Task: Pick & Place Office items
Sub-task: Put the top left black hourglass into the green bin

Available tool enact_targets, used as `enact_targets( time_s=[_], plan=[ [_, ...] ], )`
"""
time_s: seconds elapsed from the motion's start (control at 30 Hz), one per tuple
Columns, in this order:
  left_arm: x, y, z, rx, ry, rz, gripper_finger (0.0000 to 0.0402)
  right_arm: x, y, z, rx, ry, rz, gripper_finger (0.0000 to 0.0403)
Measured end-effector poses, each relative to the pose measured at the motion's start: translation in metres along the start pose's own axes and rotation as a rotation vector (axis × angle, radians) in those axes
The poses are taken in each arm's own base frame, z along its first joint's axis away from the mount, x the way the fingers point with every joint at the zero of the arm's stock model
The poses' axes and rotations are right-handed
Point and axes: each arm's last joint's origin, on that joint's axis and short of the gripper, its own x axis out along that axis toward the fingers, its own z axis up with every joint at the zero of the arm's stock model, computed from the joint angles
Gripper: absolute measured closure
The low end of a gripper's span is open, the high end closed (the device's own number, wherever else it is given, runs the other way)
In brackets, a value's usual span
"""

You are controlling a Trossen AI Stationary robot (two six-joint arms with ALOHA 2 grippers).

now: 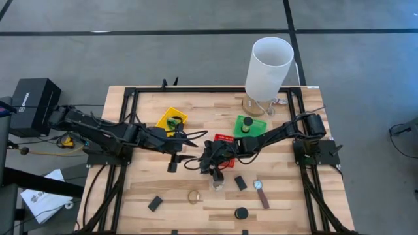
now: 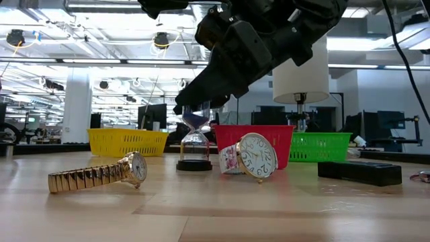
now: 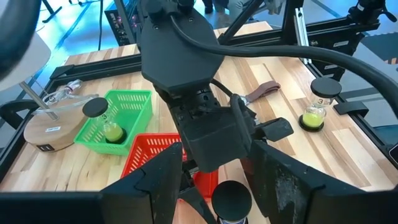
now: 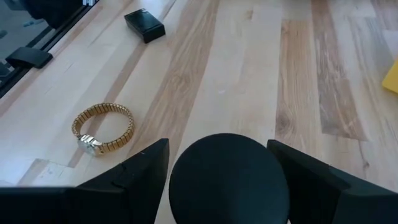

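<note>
Green basket [image 1: 251, 125] and yellow basket [image 1: 172, 119] each hold item already. Right gripper [image 1: 215, 177] clamped on black-capped hourglass [image 2: 195, 144] mid-table. Left gripper [image 1: 186, 141] apart, empty. Gold watch [image 1: 194, 196], strap watch [image 1: 261, 193], black blocks [image 1: 155, 203] still loose, plenty left.

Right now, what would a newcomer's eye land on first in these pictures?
Probably the two arms meeting mid-table: the right gripper straddles a black-capped hourglass, while the left gripper hovers open close beside it. Next, the tall white cylinder at the far edge, above the green basket.
</note>
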Motion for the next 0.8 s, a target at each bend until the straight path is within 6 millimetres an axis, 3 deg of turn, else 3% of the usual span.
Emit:
enact_targets(
  time_s=[0.47,0.8],
  plan=[
    [0.0000,0.0001,0.0000,0.000,0.000,0.001,0.0220,0.0001,0.0007,0.0001,-0.004,-0.002,0.001,0.0202],
    [0.0000,0.0001,0.0000,0.000,0.000,0.001,0.0220,-0.0002,-0.0011,0.0037,0.023,-0.041,-0.006,0.0178]
  ],
)
